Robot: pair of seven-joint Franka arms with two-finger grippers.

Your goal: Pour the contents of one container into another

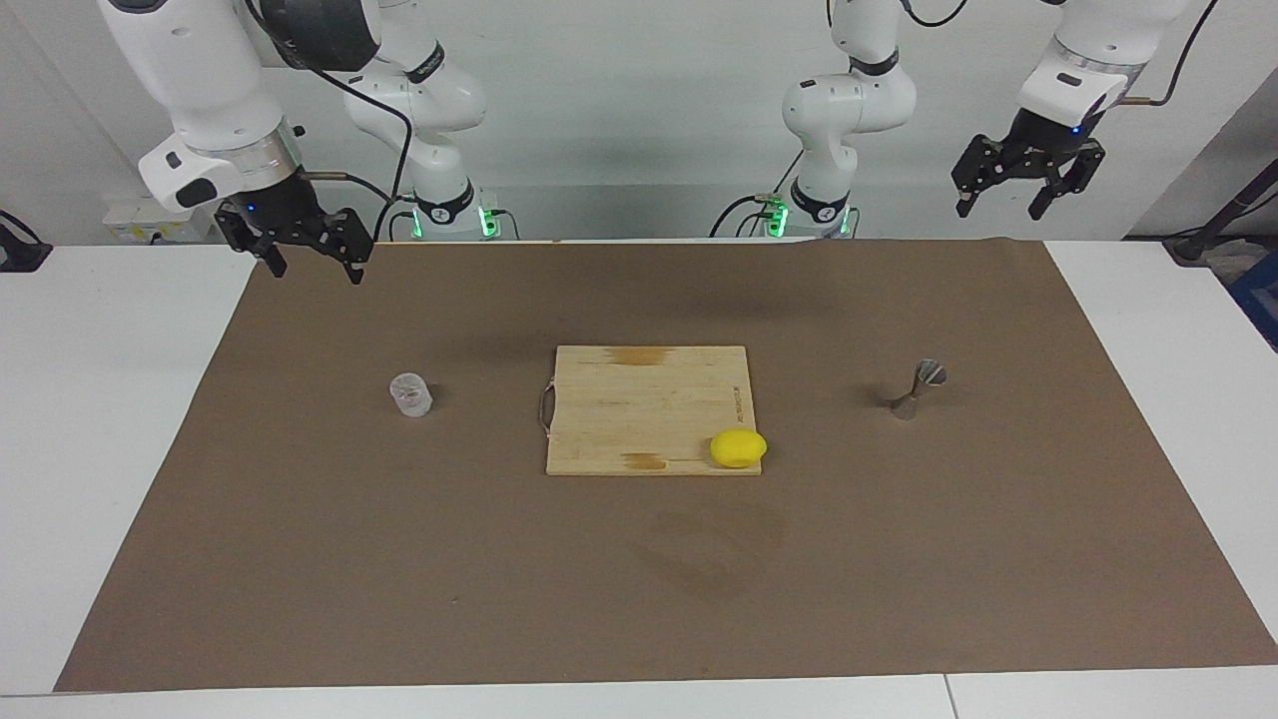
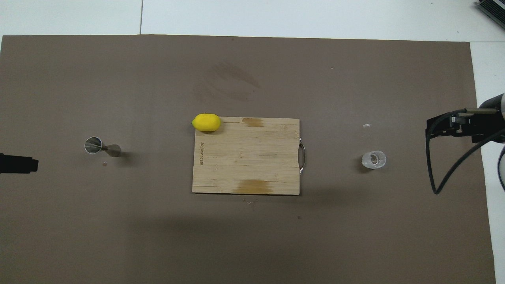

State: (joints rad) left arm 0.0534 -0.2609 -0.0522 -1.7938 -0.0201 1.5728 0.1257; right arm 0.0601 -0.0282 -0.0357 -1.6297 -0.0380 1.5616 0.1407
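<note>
The clear glass cup (image 1: 410,394) stands upright on the brown mat toward the right arm's end; it also shows in the overhead view (image 2: 373,159). The grey metal jigger (image 1: 917,387) stands upright toward the left arm's end, also seen from overhead (image 2: 101,146). My right gripper (image 1: 315,270) hangs open and empty in the air over the mat's side, apart from the cup; only part of it shows overhead (image 2: 449,128). My left gripper (image 1: 1001,210) hangs open and empty, high above the table's edge, apart from the jigger; only its tip shows overhead (image 2: 17,164).
A wooden cutting board (image 1: 639,399) with a metal handle lies at the middle of the mat (image 1: 300,559), between cup and jigger. A yellow lemon (image 1: 738,447) rests on the board's corner farthest from the robots, toward the left arm's end.
</note>
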